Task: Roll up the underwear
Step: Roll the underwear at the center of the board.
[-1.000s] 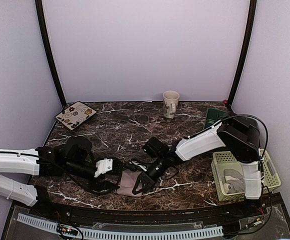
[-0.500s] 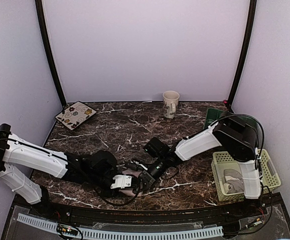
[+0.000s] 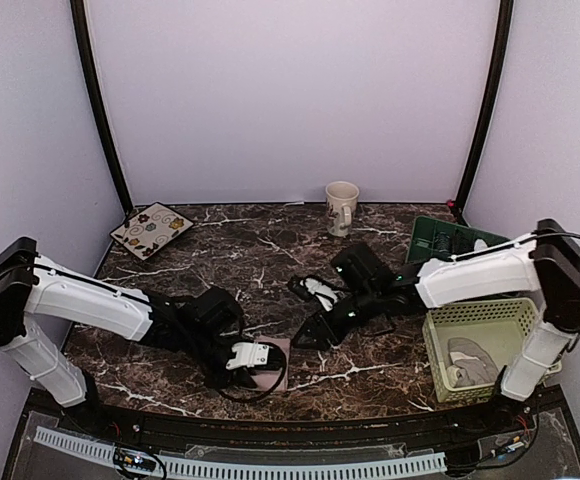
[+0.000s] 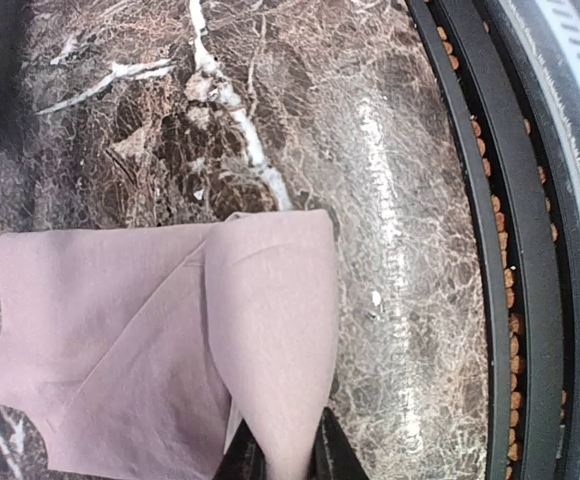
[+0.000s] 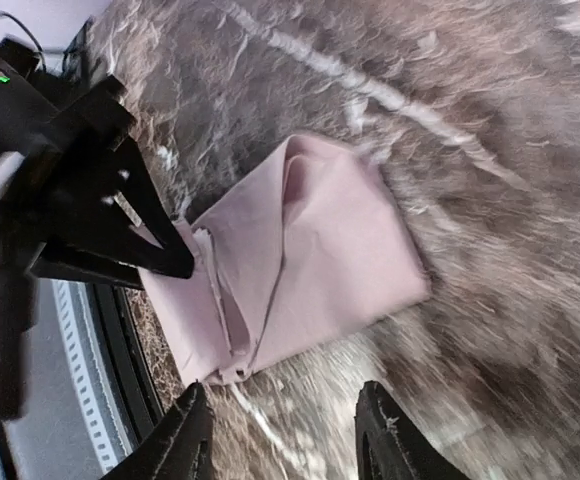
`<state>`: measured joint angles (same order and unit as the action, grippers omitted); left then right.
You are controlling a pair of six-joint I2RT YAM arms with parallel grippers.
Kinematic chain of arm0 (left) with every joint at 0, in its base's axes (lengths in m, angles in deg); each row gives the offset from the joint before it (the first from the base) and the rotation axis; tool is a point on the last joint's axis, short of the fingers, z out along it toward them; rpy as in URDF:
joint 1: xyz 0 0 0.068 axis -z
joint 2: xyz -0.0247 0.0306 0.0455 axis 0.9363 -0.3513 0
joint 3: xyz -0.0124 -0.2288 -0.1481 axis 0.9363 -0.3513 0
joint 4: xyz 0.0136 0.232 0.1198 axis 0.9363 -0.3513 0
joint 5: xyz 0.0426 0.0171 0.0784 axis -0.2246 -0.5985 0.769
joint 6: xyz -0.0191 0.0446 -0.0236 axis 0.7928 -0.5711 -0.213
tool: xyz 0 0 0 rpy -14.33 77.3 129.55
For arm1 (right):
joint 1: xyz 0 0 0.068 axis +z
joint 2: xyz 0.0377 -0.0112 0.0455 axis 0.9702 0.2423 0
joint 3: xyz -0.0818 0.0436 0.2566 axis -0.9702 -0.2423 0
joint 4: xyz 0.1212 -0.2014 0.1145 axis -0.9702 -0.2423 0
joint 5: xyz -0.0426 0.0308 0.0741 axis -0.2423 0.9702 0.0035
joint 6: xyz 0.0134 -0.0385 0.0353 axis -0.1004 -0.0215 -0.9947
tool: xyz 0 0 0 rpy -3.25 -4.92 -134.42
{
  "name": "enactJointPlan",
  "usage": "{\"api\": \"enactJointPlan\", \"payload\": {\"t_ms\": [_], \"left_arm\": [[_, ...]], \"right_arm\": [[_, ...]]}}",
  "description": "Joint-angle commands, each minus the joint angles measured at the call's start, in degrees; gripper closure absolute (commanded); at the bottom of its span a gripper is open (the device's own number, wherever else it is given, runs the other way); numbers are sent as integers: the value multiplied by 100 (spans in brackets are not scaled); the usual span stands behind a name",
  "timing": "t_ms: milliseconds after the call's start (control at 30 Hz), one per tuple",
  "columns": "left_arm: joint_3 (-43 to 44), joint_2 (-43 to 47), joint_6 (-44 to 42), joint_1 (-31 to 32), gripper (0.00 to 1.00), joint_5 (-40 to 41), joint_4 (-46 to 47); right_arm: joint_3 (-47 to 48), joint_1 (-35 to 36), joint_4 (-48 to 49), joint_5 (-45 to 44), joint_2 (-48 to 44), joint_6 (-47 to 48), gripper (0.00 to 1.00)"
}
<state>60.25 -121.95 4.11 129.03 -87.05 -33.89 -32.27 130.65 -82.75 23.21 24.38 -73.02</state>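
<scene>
My left arm (image 3: 90, 300) reaches low toward the middle of the table, wrist angled down. My left gripper (image 4: 282, 458) pinches a fold of the pink underwear (image 4: 150, 330) between nearly closed fingers. My right arm (image 3: 470, 278) stretches in from the right, and my right gripper (image 5: 285, 440) hovers with its fingers spread apart.

the dusty pink underwear (image 4: 160, 340) lies flat on the dark marble bench (image 4: 390, 150), near the black rail (image 4: 470, 250). it is folded into a rough rectangle, and the side toward the rail is doubled over as a smooth flap. that flap's end is pinched between the left fingers (image 4: 335, 462).
</scene>
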Motion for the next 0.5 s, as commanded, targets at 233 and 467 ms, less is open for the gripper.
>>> {"api": "enactJointPlan", "payload": {"t_ms": [233, 467], "left_arm": [[1269, -1463, -157, -915, 100, -1948, -1998], [2192, -2755, -316, -1375, 98, -2468, -2844]], "right_arm": [[-1449, 28, 743, -3747, -3066, -137, 0], [-1716, 167, 1081, -1793, -2995, 696, 0]]}}
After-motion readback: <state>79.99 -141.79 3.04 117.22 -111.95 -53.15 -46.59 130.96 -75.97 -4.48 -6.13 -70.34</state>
